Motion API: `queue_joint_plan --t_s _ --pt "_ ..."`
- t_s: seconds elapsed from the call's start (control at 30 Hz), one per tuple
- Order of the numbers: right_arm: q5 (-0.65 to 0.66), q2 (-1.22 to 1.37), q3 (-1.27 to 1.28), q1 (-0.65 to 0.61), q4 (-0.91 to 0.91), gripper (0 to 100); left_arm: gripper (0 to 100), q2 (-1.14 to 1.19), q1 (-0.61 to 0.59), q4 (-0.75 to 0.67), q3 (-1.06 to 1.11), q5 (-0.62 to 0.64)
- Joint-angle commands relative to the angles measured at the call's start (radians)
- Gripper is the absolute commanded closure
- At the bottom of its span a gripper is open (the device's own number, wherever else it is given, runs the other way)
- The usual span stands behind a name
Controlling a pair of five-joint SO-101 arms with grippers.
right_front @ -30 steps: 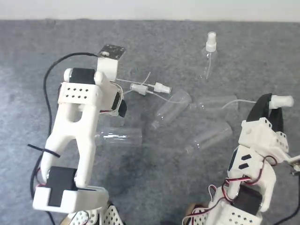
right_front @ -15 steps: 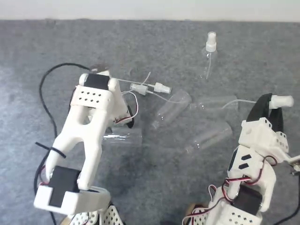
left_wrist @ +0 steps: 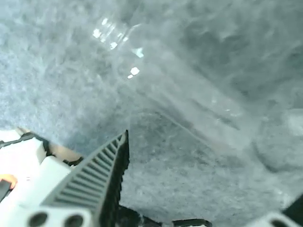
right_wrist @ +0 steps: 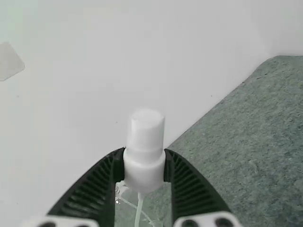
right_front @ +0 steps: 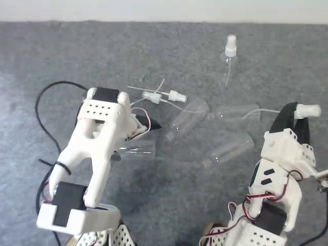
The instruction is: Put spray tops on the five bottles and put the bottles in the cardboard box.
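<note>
High view: the upright bottle [right_front: 228, 64] stands far ahead of both my grippers, with a spray top on its neck and a thin tube inside it. Four clear bottles lie on their sides on the grey carpet [right_front: 61, 51] with open necks, and I see nothing inside them. The first lying bottle [right_front: 138, 149] is just ahead of my left gripper [right_front: 136, 138]. The second lying bottle [right_front: 187, 119], the third lying bottle [right_front: 233, 111] and the fourth lying bottle [right_front: 228, 147] lie in the space between my two grippers. Two loose spray tops [right_front: 164, 96] lie end to end beyond my left gripper, with their tubes on the carpet.

My left jaws stand wide apart and hold nothing. In the left wrist view the first lying bottle crosses in front of the gap, past the ribbed finger [left_wrist: 106, 175]; whether a finger touches it I cannot tell. My right gripper [right_wrist: 144, 163] is raised, and its jaws are closed on the held spray top [right_wrist: 144, 142], whose white head sticks out past the fingertips.
</note>
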Motion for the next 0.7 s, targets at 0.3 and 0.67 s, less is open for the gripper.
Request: queue_joint_plan --t_s 0.3,0.67 --pt "0.000 -0.012 -0.008 -0.015 -0.025 99.3 46 -0.044 -0.071 -0.364 0.213 0.015" --pt "0.000 -0.012 -0.008 -0.015 -0.025 99.3 59 -0.044 -0.068 -0.661 0.387 0.064"
